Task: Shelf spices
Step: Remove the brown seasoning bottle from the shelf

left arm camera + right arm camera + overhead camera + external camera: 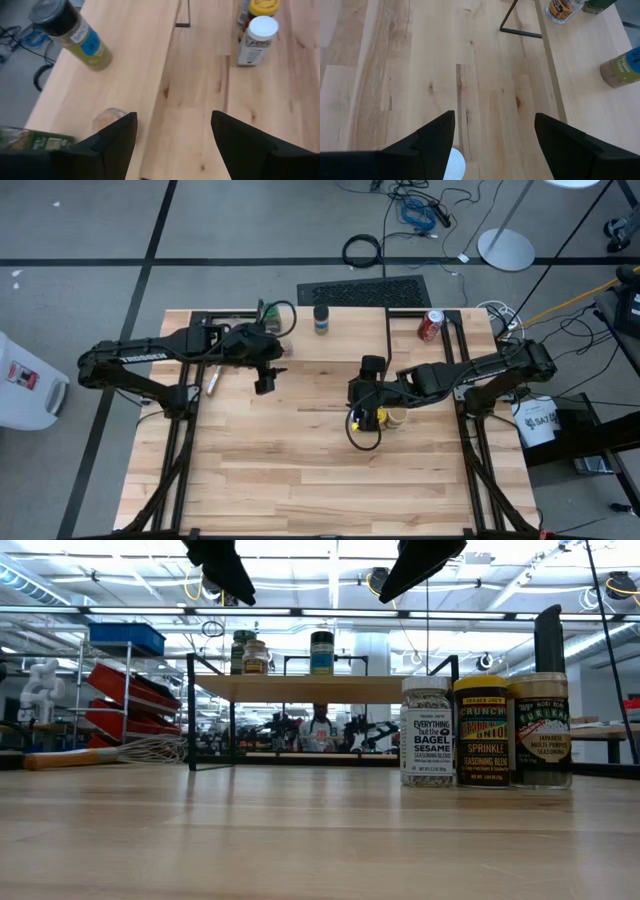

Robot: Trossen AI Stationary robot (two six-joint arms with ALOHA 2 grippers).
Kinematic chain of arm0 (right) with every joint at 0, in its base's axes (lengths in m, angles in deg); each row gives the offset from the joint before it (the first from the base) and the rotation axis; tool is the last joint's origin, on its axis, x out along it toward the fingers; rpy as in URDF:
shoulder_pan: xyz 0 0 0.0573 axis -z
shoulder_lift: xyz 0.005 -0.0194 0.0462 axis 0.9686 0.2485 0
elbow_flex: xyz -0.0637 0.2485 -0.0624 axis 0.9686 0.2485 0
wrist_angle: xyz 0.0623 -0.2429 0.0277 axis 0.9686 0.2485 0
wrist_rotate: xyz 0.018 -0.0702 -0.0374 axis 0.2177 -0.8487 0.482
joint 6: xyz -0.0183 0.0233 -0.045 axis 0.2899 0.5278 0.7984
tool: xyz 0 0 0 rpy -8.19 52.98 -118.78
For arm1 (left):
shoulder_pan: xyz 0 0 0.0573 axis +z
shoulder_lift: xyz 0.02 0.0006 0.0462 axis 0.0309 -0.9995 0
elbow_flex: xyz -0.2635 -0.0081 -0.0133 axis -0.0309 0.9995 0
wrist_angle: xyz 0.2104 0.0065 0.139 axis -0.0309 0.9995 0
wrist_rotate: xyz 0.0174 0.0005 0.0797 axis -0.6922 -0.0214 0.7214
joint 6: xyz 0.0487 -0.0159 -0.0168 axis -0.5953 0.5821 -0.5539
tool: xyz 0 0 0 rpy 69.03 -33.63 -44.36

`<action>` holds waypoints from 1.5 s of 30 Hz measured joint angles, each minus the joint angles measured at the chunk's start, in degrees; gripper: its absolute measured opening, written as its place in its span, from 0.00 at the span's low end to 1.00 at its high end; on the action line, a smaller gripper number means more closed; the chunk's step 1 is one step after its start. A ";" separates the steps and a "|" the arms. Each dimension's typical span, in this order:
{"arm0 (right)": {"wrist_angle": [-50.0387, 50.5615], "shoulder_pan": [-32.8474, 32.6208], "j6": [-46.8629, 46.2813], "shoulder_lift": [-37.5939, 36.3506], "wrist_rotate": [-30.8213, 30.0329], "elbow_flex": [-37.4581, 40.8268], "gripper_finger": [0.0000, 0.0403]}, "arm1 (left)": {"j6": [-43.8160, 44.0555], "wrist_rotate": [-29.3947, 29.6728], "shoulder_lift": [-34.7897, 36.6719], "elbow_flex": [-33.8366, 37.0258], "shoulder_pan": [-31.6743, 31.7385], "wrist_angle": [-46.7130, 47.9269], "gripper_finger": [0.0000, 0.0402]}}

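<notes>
The left gripper (265,383) hovers spread and empty near the shelf (300,688), which carries three spice jars (255,657). Three more jars (484,731) stand on the table (300,830), right of centre. The right gripper (365,418) hangs above them, spread, holding nothing. Roughly half remains.

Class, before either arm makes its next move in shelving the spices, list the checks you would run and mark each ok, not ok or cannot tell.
1. Left gripper open and empty: ok.
2. Right gripper open and empty: ok.
3. All spices shelved: not ok; the bagel sesame jar, the yellow onion jar and the furikake jar stand on the tabletop.
4. Those three jars upright: ok.
5. Free room on the shelf: ok, right of its three jars.
</notes>
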 joint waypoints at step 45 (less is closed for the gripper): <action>-0.02 -0.17 -2.56 0.07 1.70 0.00 0.65 | -11.76 -6.48 -7.67 5.25 11.80 -8.09 0.89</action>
